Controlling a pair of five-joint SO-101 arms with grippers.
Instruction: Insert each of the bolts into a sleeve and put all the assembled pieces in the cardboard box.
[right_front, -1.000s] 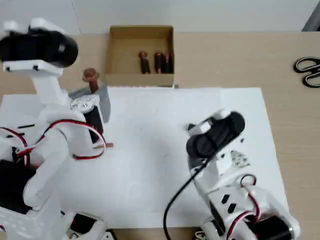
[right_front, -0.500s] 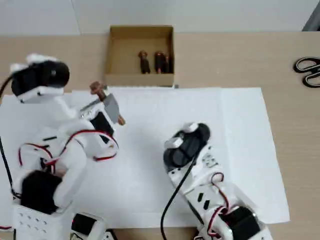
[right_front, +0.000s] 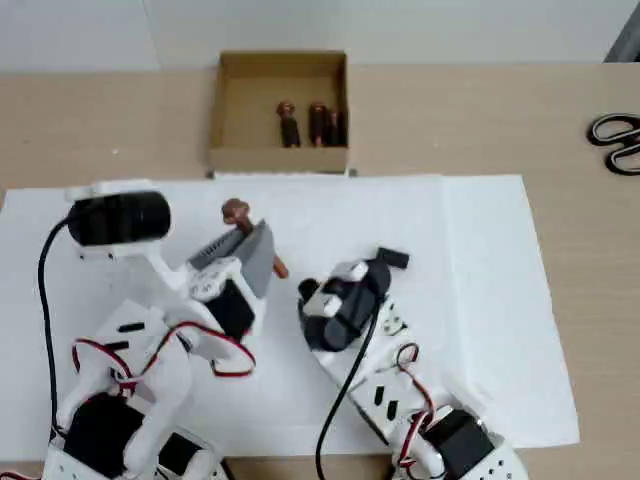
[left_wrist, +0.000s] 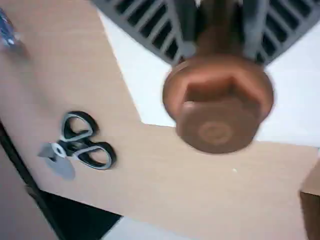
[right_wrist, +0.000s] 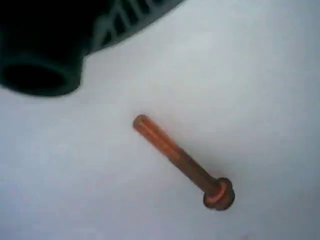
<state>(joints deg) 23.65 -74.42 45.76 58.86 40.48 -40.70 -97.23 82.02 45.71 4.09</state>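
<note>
Left wrist view: bolt (left_wrist: 217, 102) in claw (left_wrist: 218, 24)

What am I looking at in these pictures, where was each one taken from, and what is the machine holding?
These are two small robot arms, side by side at a wooden table. One picture looks down from above; the other two come from cameras on the arms' wrists. On the table lie a white sheet, scissors and a cardboard box with assembled pieces inside. The left gripper is shut on a copper bolt, whose head looms large in that arm's wrist picture. The right gripper appears to hold a dark sleeve, and its camera also sees a loose bolt against the sheet.
</note>
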